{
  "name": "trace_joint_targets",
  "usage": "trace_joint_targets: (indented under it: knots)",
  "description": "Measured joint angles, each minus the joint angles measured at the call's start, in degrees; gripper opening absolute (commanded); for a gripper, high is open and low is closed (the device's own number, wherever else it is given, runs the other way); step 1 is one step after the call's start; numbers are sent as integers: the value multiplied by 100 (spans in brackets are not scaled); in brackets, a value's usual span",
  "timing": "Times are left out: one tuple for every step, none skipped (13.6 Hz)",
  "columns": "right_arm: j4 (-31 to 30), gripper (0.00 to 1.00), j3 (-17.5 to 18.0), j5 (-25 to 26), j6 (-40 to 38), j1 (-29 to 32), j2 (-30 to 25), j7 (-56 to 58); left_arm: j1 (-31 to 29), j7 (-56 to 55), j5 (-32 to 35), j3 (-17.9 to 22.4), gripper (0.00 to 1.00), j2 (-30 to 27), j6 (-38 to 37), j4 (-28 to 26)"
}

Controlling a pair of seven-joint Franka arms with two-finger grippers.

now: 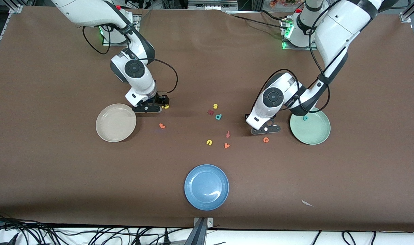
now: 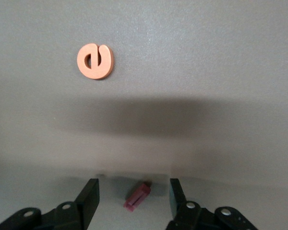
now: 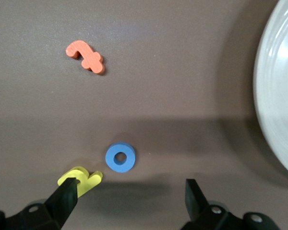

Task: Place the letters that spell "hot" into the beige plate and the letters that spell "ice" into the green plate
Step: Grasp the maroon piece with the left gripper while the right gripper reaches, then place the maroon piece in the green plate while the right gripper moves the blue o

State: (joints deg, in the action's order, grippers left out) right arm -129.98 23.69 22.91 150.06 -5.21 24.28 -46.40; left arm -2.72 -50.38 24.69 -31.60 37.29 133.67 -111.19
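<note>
Two grippers work low over the brown tabletop (image 1: 57, 170), one at each plate. The orange e (image 1: 266, 139) lies loose on the tabletop beside the green plate (image 1: 316, 134), which already holds the teal c (image 1: 305, 118). Just above the e, the left gripper (image 2: 133, 194) straddles the dark red i (image 2: 137, 196), fingers apart on either side without touching it; the bar lies slantwise across the gap, so a squeeze may turn it. Toward the right arm's end, the orange t (image 1: 162, 126) waits near the empty beige plate (image 1: 105, 131). Farther back, the right gripper (image 3: 129, 191) stands wide open around the blue o (image 3: 120, 157), one finger over the yellow h (image 3: 84, 177).
</note>
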Motion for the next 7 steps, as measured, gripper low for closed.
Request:
trace_joint_targets:
  knots:
    - [25,100,-3,23,3,0,5,-1,0,0,0,1,67,2,0,-3]
    - [54,100,-14,48,4,0,7,-4,0,0,0,1,65,10,0,-6]
    - [91,99,-33,75,4,0,14,-4,0,0,0,3,64,32,0,-16]
    - [128,99,-61,136,4,0,25,-4,0,-1,0,4,60,70,2,-17]
    - [154,99,-102,238,3,1,47,-4,-5,-2,0,3,54,85,28,-16]
    - [166,99,-151,350,4,2,84,-4,-5,-2,0,0,46,85,44,-16]
    - [172,99,-187,430,15,4,138,-5,-6,-3,0,0,37,85,47,-15]
